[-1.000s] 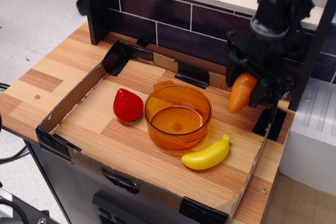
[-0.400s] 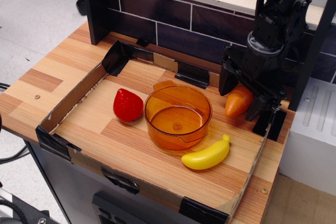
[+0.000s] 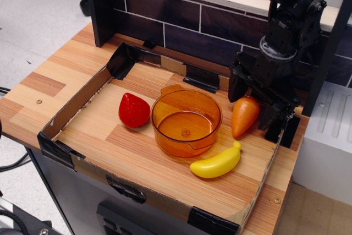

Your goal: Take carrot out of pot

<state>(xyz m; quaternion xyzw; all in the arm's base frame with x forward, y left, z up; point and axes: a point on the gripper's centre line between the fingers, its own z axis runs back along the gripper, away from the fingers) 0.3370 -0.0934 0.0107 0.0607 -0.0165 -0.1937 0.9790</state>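
Observation:
The orange carrot (image 3: 244, 116) lies on the tray floor to the right of the pot, thick end up toward the gripper and point toward the front. The translucent orange pot (image 3: 186, 120) stands empty in the middle of the tray. My black gripper (image 3: 253, 102) hangs just over the carrot's thick end, with one finger (image 3: 236, 85) on its left and the other (image 3: 269, 117) on its right. The jaws stand apart and the carrot rests on the wood, no longer lifted.
A red strawberry (image 3: 133, 110) lies left of the pot and a yellow banana (image 3: 216, 163) in front of it. The cardboard tray wall (image 3: 71, 108) rings the area. A dark tiled backsplash (image 3: 165, 17) stands behind, and a white unit (image 3: 330, 136) to the right.
The gripper came down with the carrot from above the tray's right side. The carrot now sits lower relative to the fingers and rests on the tray floor.

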